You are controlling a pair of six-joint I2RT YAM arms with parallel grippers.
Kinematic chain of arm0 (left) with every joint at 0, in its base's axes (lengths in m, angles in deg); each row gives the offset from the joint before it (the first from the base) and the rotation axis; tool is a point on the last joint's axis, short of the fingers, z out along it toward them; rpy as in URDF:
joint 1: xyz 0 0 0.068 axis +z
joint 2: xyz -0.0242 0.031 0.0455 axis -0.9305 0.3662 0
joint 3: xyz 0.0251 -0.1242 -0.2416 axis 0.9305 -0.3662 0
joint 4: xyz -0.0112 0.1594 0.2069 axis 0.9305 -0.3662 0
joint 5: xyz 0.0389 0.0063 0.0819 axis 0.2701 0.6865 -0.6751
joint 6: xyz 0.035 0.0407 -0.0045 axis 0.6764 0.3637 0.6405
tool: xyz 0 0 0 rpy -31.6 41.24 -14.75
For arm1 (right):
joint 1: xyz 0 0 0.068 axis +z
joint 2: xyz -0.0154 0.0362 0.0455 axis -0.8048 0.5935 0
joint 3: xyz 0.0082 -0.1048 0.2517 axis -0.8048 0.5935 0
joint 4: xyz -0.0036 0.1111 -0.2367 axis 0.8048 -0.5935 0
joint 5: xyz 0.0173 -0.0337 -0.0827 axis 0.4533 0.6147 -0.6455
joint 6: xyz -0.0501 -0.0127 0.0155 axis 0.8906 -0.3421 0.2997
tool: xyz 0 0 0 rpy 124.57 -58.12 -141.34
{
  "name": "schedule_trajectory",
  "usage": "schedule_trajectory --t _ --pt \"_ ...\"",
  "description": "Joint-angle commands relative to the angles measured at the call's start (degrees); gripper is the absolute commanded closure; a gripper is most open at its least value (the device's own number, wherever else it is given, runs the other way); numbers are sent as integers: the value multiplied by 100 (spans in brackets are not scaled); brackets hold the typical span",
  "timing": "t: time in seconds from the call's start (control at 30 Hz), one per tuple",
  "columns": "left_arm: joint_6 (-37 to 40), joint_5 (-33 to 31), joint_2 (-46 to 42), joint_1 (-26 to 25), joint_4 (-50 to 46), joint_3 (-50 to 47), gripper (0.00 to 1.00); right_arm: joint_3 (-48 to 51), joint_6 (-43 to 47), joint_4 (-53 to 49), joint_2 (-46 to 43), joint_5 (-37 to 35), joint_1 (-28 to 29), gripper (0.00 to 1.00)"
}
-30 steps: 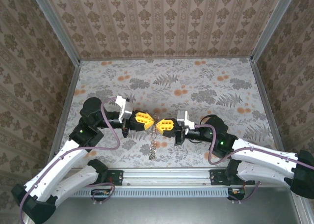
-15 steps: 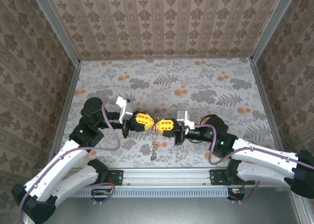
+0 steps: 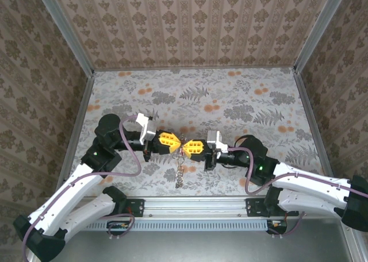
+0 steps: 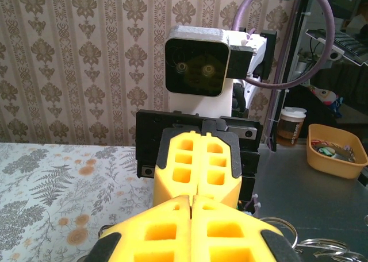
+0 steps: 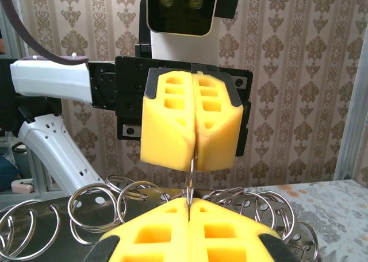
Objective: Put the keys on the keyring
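Right wrist view: left gripper (image 5: 192,156) and right gripper (image 5: 188,208), both clamped shut, pinch one thin wire keyring (image 5: 190,181) between their facing fingertips; linked rings (image 3: 179,172) hang beneath

1. I see the far half of the table (image 3: 230,95) open between the side walls (image 3: 40,72)
2. The left gripper (image 3: 178,142) and right gripper (image 3: 186,145) meet tip to tip near the front, barring my way across the middle
3. A chain of metal rings (image 3: 179,173) hangs beneath them, toward the front rail (image 3: 190,205)
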Motion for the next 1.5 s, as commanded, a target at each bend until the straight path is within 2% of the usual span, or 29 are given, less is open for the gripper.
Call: schedule_trajectory --t 0.0,0.3,0.77,1.47 --pt "88 -123 15 22 -31 156 100 -212 468 -71 -164 -169 285 100" --pt "57 -123 -10 34 1 144 100 -239 1467 -346 -159 -1556 1002 100" --pt "20 -114 -23 63 42 147 100 -157 2269 -247 -110 -2889 1562 100" --pt "-61 -70 -36 161 121 171 100 -305 3319 -652 102 -3987 2222 100"
